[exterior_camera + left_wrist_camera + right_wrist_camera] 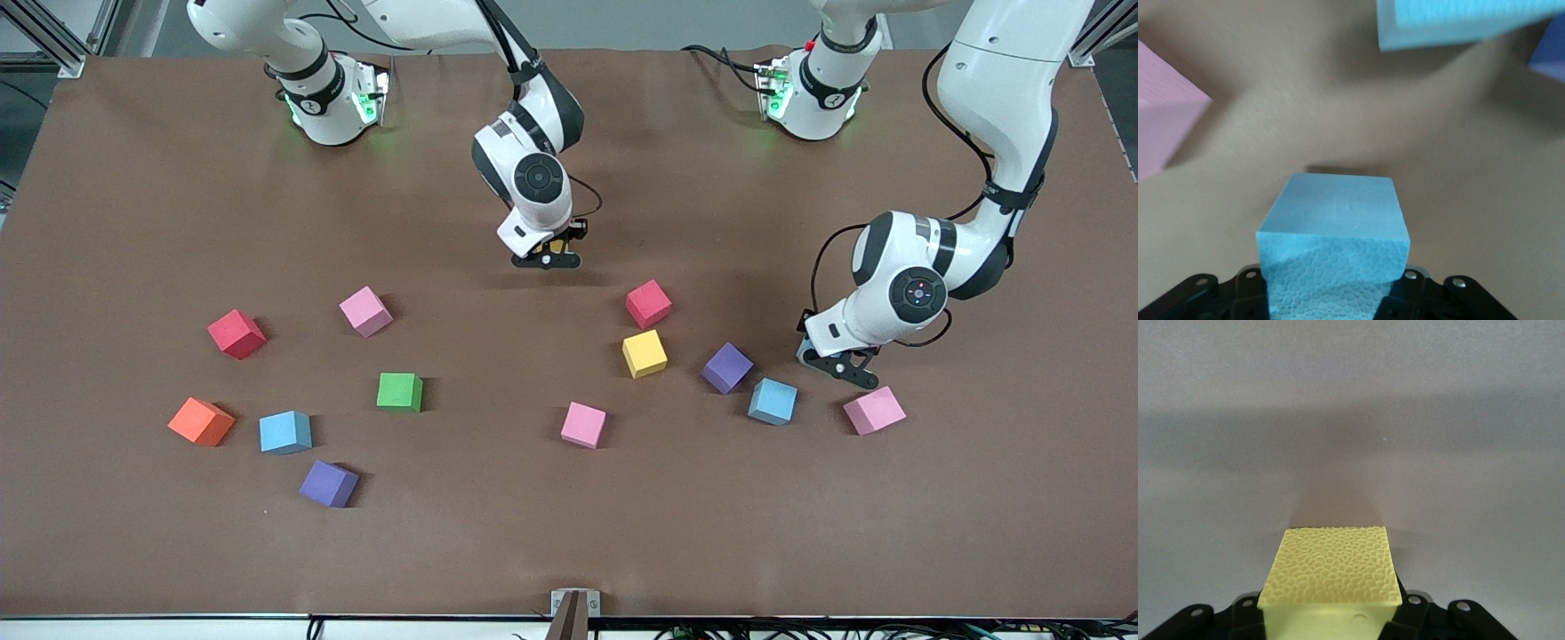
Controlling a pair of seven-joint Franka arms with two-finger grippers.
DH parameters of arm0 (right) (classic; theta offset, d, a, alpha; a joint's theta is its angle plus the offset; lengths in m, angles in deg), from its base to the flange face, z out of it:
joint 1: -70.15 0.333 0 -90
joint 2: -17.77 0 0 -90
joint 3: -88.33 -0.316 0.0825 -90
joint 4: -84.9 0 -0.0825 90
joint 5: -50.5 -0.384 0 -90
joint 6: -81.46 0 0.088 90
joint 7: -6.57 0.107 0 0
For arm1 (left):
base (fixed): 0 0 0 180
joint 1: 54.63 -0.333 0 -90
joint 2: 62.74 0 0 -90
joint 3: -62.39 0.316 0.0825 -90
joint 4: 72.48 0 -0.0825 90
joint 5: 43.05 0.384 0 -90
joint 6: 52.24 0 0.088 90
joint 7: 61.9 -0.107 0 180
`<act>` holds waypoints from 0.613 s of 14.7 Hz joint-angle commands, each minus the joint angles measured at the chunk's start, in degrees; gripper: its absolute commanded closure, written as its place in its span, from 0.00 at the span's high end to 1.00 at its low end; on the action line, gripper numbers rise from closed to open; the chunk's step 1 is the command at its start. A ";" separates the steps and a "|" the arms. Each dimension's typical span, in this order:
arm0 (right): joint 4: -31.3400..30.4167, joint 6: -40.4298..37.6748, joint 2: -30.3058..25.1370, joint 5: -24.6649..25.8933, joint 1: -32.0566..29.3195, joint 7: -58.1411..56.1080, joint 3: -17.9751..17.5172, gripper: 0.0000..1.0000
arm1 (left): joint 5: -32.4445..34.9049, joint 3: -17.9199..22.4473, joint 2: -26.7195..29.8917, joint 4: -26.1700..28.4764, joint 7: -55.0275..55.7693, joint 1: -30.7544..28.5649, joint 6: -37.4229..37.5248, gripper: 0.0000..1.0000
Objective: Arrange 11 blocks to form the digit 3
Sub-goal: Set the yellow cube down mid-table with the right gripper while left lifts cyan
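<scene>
Pink cube and blue cube flank the left hand clamping a light blue cube; right hand grips a yellow one.

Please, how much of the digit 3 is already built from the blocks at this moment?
Nothing looks built: no cubes touch. In hand: the right pincer is shut on a yellow cube, held over bare table; the left pincer is shut on a light blue cube between another light blue cube and a pink cube. Left: the scattered cubes, such as the green cube, must be gathered into three bars with joining cubes.
</scene>
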 commanded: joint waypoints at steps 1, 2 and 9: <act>0.96 -0.16 1.03 -0.22 0.38 1.08 0.27 0.22 | 0.07 -0.30 3.80 -0.40 1.28 -0.12 0.64 0.26; 0.96 0.02 1.12 -0.22 0.65 1.26 0.27 0.24 | 0.07 -0.48 4.50 -0.84 2.16 -0.12 0.64 0.26; 0.96 -0.16 1.03 -0.22 0.47 1.61 0.27 1.00 | -4.41 -7.50 4.33 -10.76 27.34 0.67 16.79 0.21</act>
